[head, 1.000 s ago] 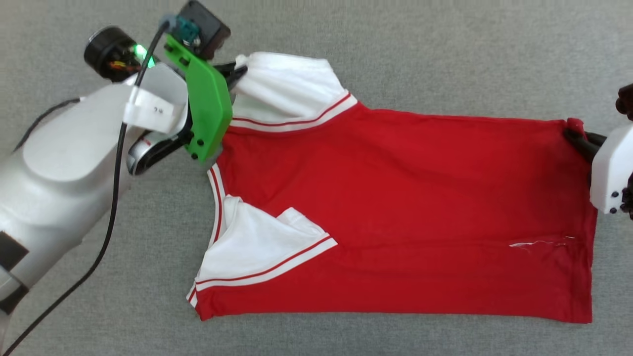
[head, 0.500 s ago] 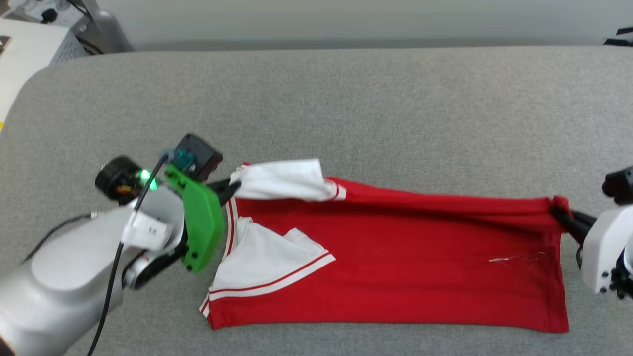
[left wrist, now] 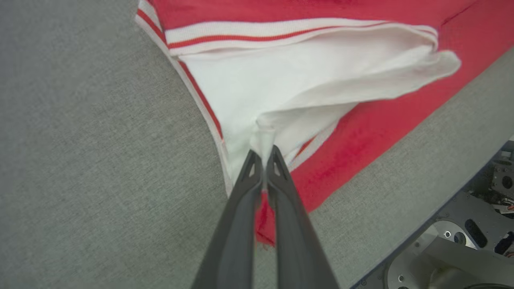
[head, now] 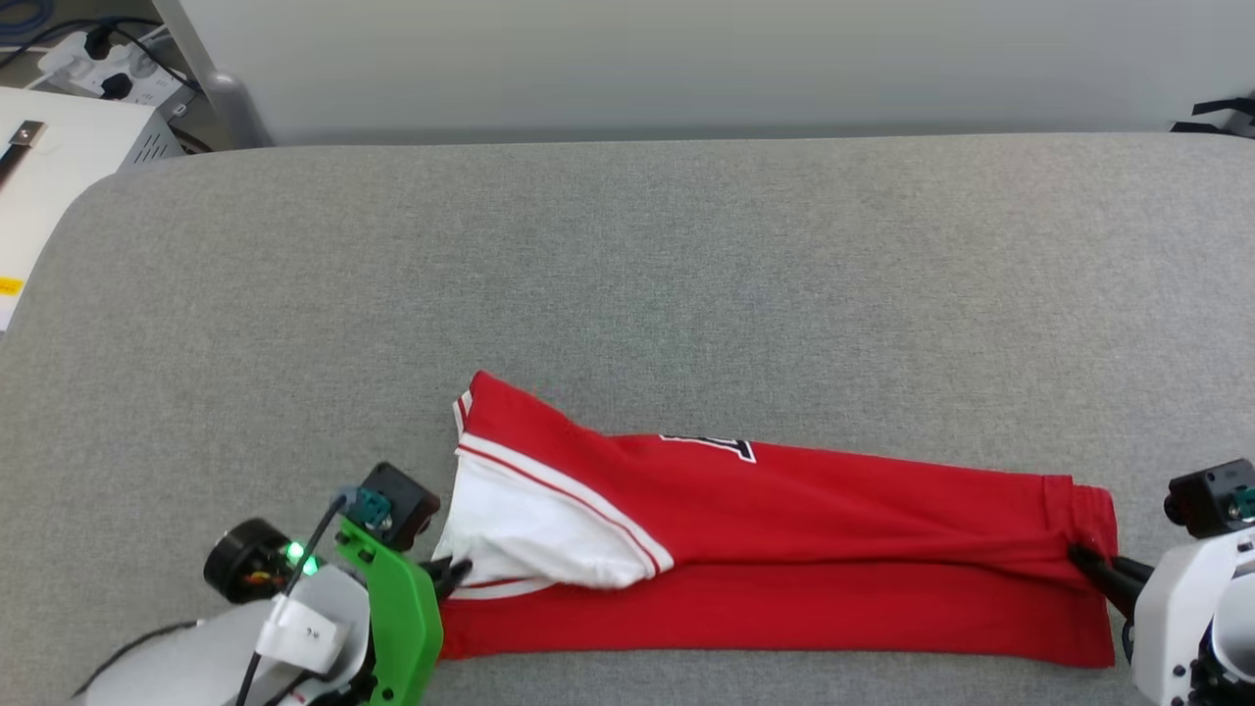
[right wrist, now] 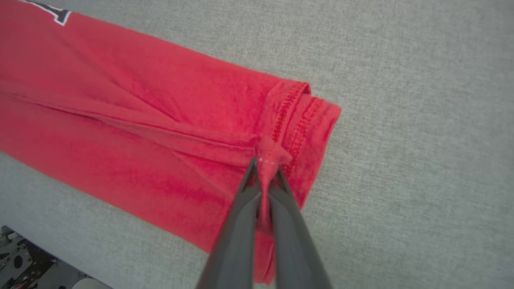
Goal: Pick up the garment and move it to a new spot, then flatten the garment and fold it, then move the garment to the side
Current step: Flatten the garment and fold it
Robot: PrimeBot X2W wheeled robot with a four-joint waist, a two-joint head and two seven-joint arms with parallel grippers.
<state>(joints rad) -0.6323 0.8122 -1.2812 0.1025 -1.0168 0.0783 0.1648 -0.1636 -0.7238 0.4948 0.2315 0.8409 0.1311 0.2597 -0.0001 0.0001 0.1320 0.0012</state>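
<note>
A: Grey cloth-topped counter (head: 627, 255), pale wall (head: 686, 59) behind its far edge. What's on it, head view?
B: One garment (head: 784, 549), red, doubled lengthwise into a long band along the counter's near edge. One white sleeve (head: 529, 534) shows at the band's end toward the counter's left, and one scrap of black print (head: 711, 446) on its far fold.
A: And the claws?
B: Two. The left claw (head: 453, 571), at the counter's near left, pinches the sleeve end; the right claw (head: 1083, 561), at the near right, pinches the hem end.
A: Left wrist view?
B: Two dark fingers (left wrist: 237, 208) pressed together on a nip of white sleeve cloth, red cloth beneath, close to the counter's near edge.
A: Right wrist view?
B: Two fingers (right wrist: 239, 224) together, clamped on a bunched pinch of the red stitched hem (right wrist: 295, 116); the garment lies flat on the counter beyond.
</note>
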